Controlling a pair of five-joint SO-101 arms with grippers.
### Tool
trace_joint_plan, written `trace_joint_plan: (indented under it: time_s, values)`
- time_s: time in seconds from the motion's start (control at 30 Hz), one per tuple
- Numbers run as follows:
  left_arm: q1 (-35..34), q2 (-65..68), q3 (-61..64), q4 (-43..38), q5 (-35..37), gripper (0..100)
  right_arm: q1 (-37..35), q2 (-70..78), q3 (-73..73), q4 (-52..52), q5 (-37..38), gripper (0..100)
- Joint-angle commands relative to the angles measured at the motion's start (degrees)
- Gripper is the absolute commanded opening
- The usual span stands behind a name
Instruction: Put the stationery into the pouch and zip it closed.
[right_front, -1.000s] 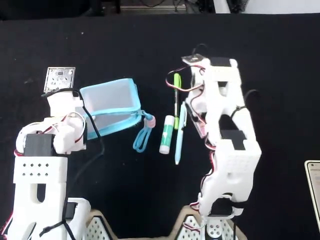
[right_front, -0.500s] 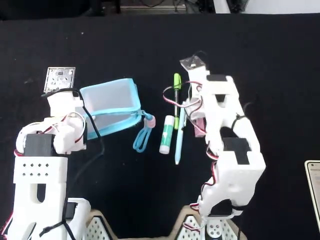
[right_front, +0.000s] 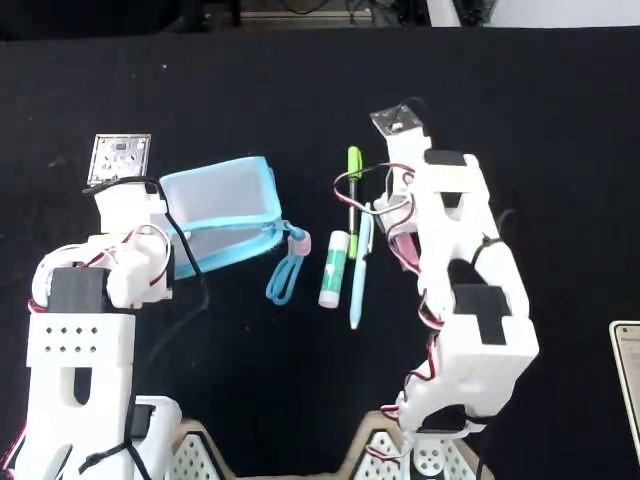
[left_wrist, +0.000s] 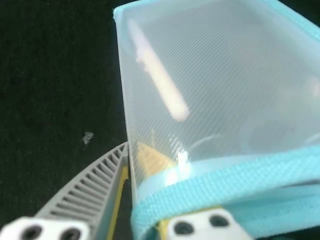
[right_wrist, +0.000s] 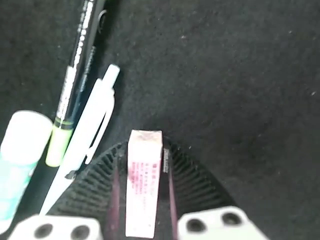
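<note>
The left hand (left_wrist: 134, 152) is clamping tight on one end of the pale blue pouch (right_front: 220, 205). The glue stick (right_front: 333, 268), green pen (right_front: 353, 190) and blue pen (right_front: 360, 265) are lying just past the pouch's other end. Beyond them, the right hand (right_wrist: 144, 146) is gripping a pink eraser (right_wrist: 143, 185).

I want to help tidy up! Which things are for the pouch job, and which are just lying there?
For the job:
pouch, held by the left gripper
eraser, in the right gripper
glue stick
green marker
pale blue pen

Just lying about:
phone at the right edge of the table
</note>
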Motion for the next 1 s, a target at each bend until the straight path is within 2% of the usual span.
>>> trace_joint_plan:
  time_s: [0.0, 0.17, 0.37, 0.5, 0.63, 0.8, 0.97]
  values:
    - [0.2, 0.4, 2.2, 0.3, 0.2, 3, 0.6, -4.1, -0.8, 2.7, -1.3, 1.2]
    - [0.2, 0.4, 2.2, 0.3, 0.2, 3, 0.2, -10.7, -5.2, 11.7, -4.2, 1.1]
    - [0.2, 0.4, 2.2, 0.2, 0.2, 3, -9.6, -28.6, -6.5, 19.3, -4.7, 1.1]
    - [0.2, 0.4, 2.2, 0.3, 0.2, 3, -16.9, -40.0, -6.6, 18.4, -9.7, 1.1]
    - [0.2, 0.4, 2.2, 0.3, 0.2, 3, -27.1, -48.3, -6.5, 17.0, -14.5, 1.1]
    - [0.2, 0.4, 2.2, 0.4, 0.4, 3, -39.6, -54.4, -5.5, 14.6, -15.0, 1.1]
    - [0.4, 0.4, 2.2, 0.4, 0.5, 3, -45.8, -57.6, 0.6, 6.5, -15.0, 1.1]
